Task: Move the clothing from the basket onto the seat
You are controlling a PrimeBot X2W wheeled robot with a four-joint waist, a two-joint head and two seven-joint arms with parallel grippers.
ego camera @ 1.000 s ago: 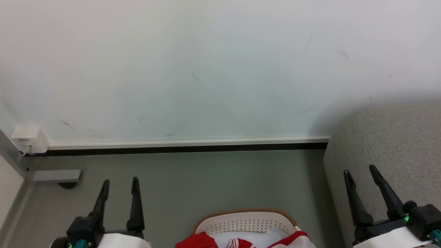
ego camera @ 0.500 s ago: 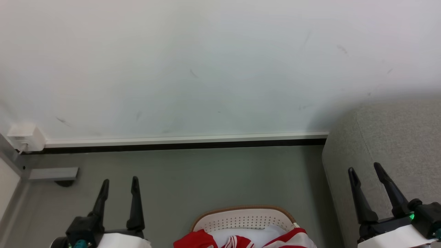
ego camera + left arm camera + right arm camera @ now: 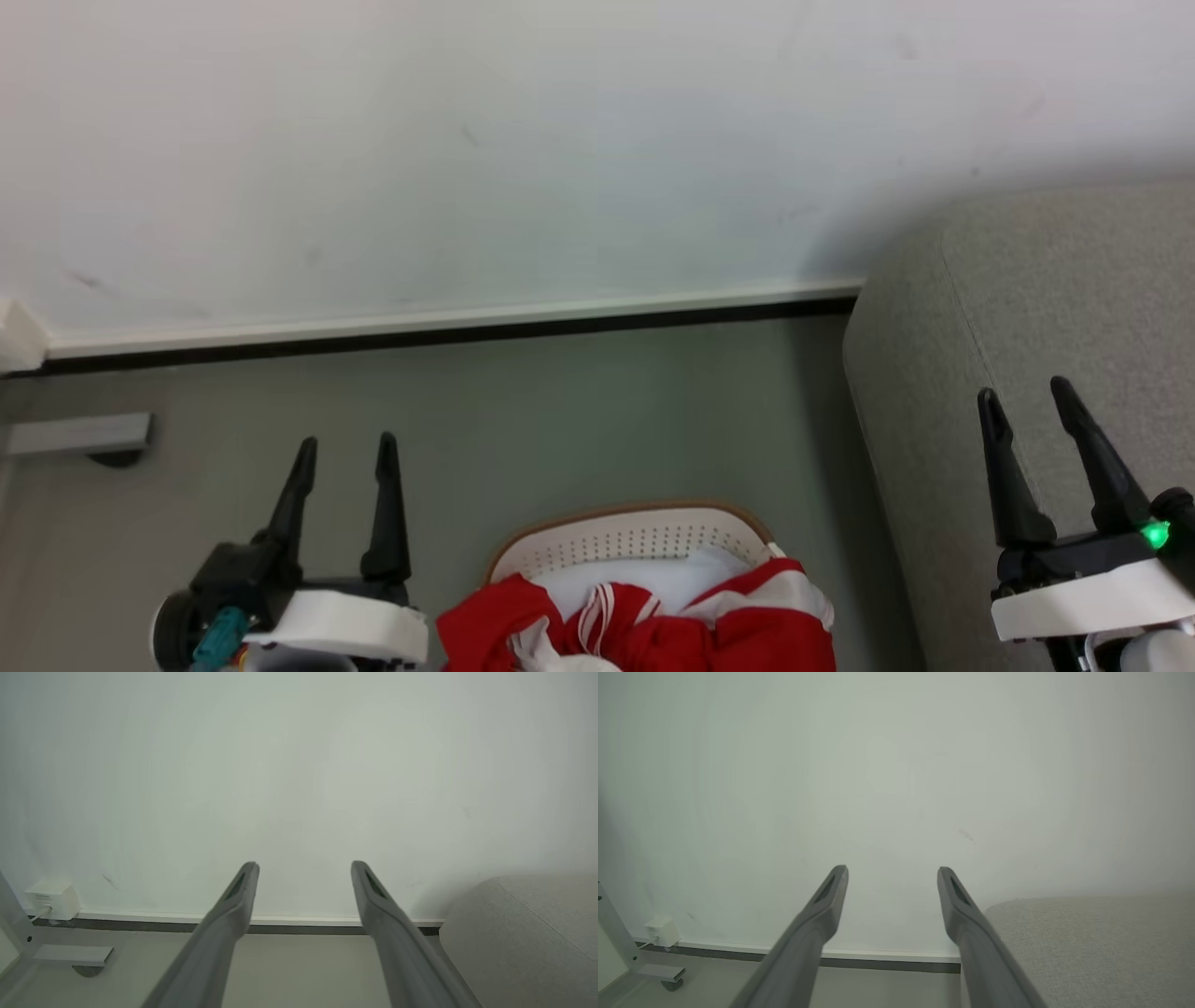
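The clothing [image 3: 672, 639], bright red with white panels and striped trim, lies crumpled in the basket [image 3: 635, 541] near me. The seat [image 3: 1027, 299] stands just right. My left gripper [image 3: 345, 443] and right gripper [image 3: 1022, 390] hover spread and empty, pointing far. Print on the wall box [image 3: 51, 899] is too small to read.

- Bright, soft, even light throughout.
- Faint shadow cast on plain white wall [image 3: 831, 233] beside light grey upholstered sofa [image 3: 1055, 299].
- Hazy, darkened corners in both wrist views.
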